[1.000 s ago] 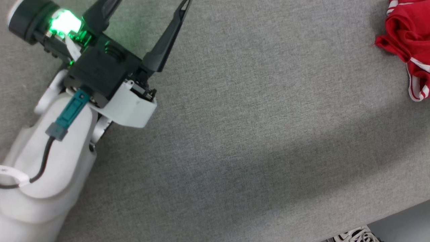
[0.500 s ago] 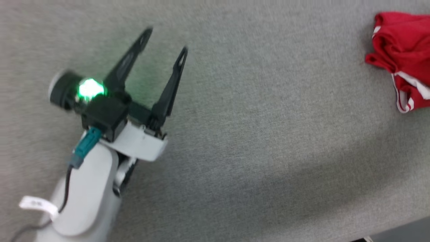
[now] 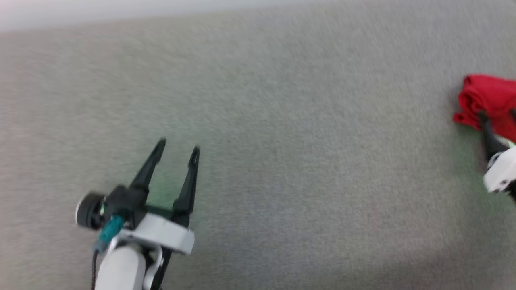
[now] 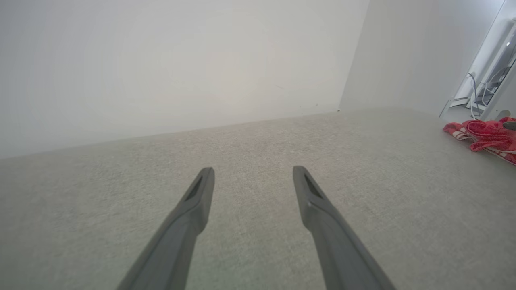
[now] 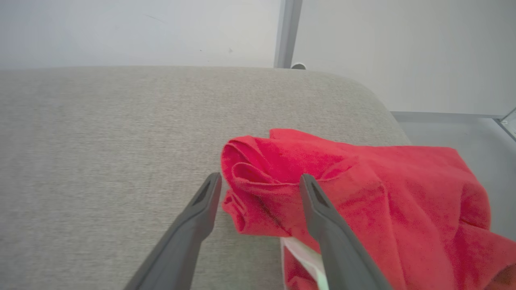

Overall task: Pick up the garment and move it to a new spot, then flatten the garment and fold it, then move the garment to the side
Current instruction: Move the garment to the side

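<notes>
The shirt (image 5: pixel 363 193) was lying bunched up at the right end of the grey pad (image 5: pixel 100 141), by its rounded corner. The right gripper (image 5: pixel 261 178) had its jaws wide apart, straddling the shirt's rolled edge without pinching it. The left gripper (image 3: pixel 178 146) was well off to the left, jaws apart too, over bare pad.

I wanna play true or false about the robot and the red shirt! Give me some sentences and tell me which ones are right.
1. The red jersey-style T-shirt with white trim lies on the grey fabric surface. True.
2. The shirt is spread out flat. False: it is crumpled in a heap.
3. The left gripper grips the shirt. False: it is open above bare grey fabric, far from the shirt.
4. The right gripper is open, right at the shirt's crumpled edge. True.
</notes>
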